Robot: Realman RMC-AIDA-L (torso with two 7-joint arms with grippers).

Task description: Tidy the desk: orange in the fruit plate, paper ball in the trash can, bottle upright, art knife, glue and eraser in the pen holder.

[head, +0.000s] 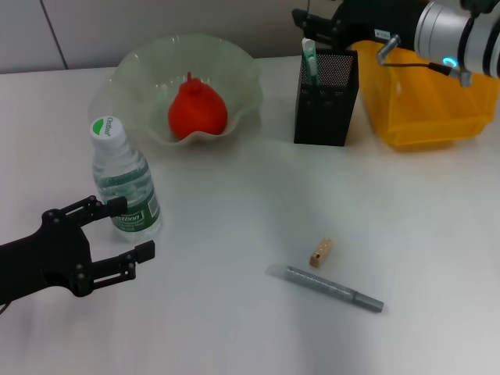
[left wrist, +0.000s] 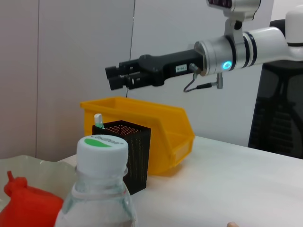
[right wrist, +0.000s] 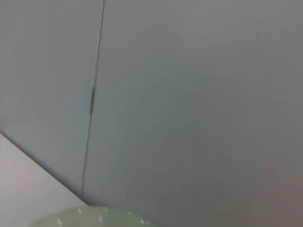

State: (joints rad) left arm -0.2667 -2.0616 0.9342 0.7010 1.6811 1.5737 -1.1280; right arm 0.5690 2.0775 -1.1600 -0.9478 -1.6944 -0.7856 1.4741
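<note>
The orange (head: 197,109) lies in the pale-green fruit plate (head: 141,62). The bottle (head: 125,183) stands upright at the left; its cap fills the near left wrist view (left wrist: 102,146). My left gripper (head: 130,228) is open just in front of the bottle, its upper finger beside the label, holding nothing. The black mesh pen holder (head: 326,98) holds a mint-green stick (head: 309,58). My right gripper (head: 306,23) hovers just above the holder and also shows in the left wrist view (left wrist: 118,78). The tan eraser (head: 320,252) and a grey stick (head: 334,288) lie on the desk. No paper ball shows.
The yellow trash can (head: 426,101) stands right of the pen holder at the back right. The right wrist view shows only the wall, a corner of the desk and a bit of the plate's rim (right wrist: 94,218). The white desk (head: 234,195) stretches between the bottle and the eraser.
</note>
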